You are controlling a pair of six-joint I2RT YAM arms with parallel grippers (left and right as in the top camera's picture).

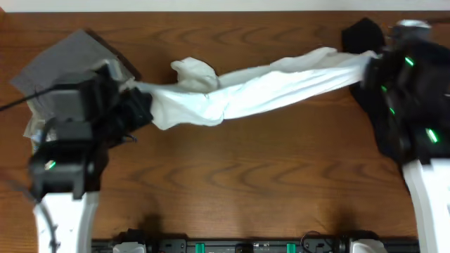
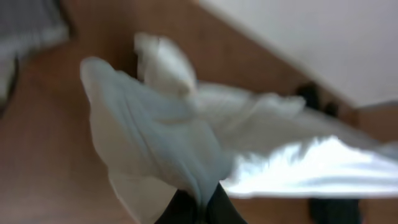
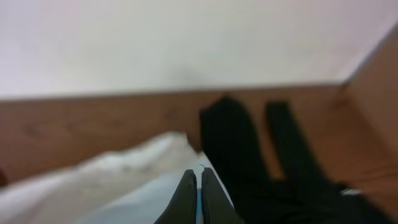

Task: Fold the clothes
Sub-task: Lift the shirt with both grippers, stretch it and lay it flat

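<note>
wood table (image 1: 246,183), hands (image 2: 199,208) (image 3: 199,193) tight on t-shirt (image 1: 260,88)

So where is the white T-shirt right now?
In the overhead view the white T-shirt stretches across the table's far half, held between the left gripper and the right gripper.

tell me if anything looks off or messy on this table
The white T-shirt is bunched into a rope, stretched between the left gripper and right gripper, both shut on it, rather than spread flat. The black garment lies heaped at the far right.
</note>
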